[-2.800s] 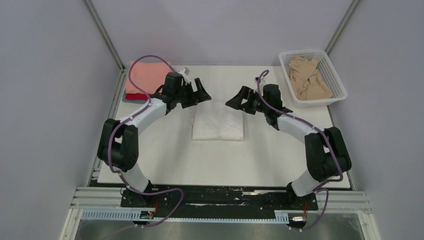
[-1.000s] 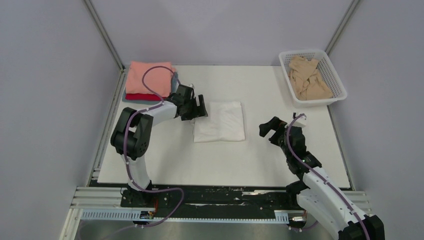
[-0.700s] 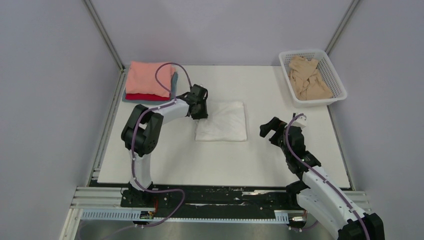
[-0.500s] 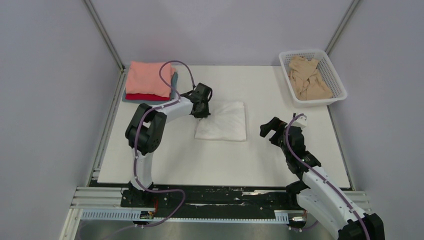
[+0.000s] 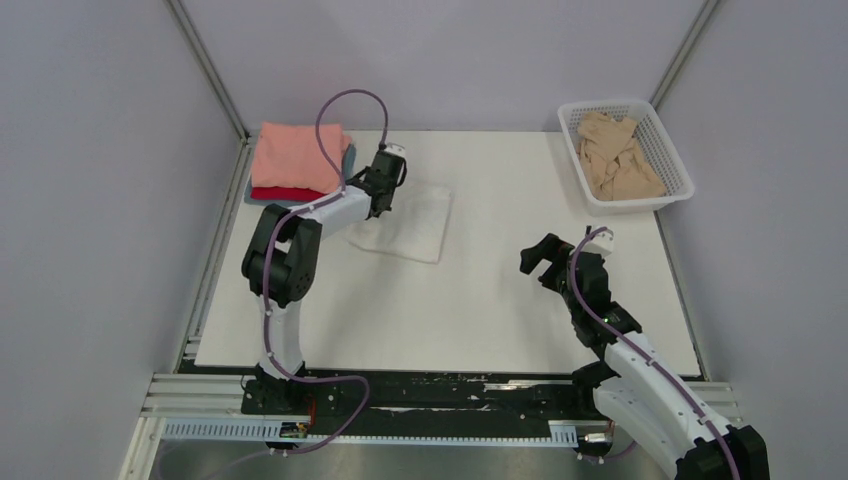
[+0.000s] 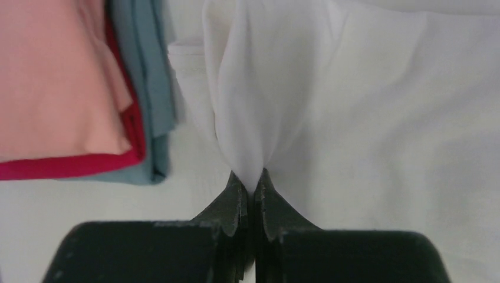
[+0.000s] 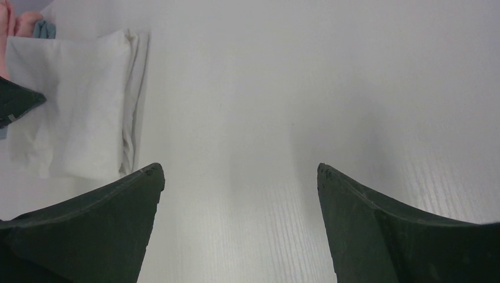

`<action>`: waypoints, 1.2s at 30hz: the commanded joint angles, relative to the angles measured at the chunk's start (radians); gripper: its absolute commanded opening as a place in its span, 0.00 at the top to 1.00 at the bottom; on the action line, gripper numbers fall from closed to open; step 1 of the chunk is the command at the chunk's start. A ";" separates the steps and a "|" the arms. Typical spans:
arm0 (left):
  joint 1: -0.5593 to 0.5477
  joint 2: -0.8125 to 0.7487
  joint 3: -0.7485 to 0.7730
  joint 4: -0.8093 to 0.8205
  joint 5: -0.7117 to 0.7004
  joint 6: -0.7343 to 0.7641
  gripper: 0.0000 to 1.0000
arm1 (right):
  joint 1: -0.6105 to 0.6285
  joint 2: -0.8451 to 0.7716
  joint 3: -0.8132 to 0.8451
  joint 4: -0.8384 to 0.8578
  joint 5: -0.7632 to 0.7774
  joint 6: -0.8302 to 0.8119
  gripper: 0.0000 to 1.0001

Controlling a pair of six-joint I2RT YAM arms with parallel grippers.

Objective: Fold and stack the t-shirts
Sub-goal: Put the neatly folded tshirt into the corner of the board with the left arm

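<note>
My left gripper (image 5: 379, 203) (image 6: 255, 184) is shut on a pinched ridge of the folded white t-shirt (image 5: 408, 226) (image 6: 365, 118), at its left edge. The cloth rises in a peak from the closed jaws. Just left of it is the stack of folded t-shirts: salmon-pink (image 5: 297, 156) (image 6: 53, 76) on top, then red (image 6: 71, 168), with grey-blue (image 6: 141, 76) at the bottom. My right gripper (image 5: 541, 262) (image 7: 239, 177) stands open over bare table at the right, with nothing between its fingers. The white t-shirt (image 7: 71, 118) lies far to its left.
A white lattice basket (image 5: 668, 150) at the back right holds a crumpled beige t-shirt (image 5: 613, 152). The white tabletop (image 5: 480, 310) ends at a black rail in front, with walls close on the left, back and right.
My left gripper has shut on the white t-shirt's left edge and pulled it left and back toward the stack. The right arm has stayed still over the last second.
</note>
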 commanded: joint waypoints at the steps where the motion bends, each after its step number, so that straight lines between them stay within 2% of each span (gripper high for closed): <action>1: 0.070 -0.062 0.079 0.171 -0.115 0.299 1.00 | -0.002 0.012 -0.009 0.068 0.014 -0.025 0.00; 6: 0.120 -0.053 0.121 0.298 -0.132 0.456 1.00 | -0.002 0.049 -0.006 0.079 0.024 -0.035 0.00; 19: 0.196 -0.080 0.275 0.286 -0.117 0.626 1.00 | -0.003 0.127 0.017 0.085 0.029 -0.041 0.00; 36: 0.210 -0.216 0.362 0.180 -0.117 0.604 1.00 | -0.003 0.184 0.033 0.087 -0.005 -0.026 0.00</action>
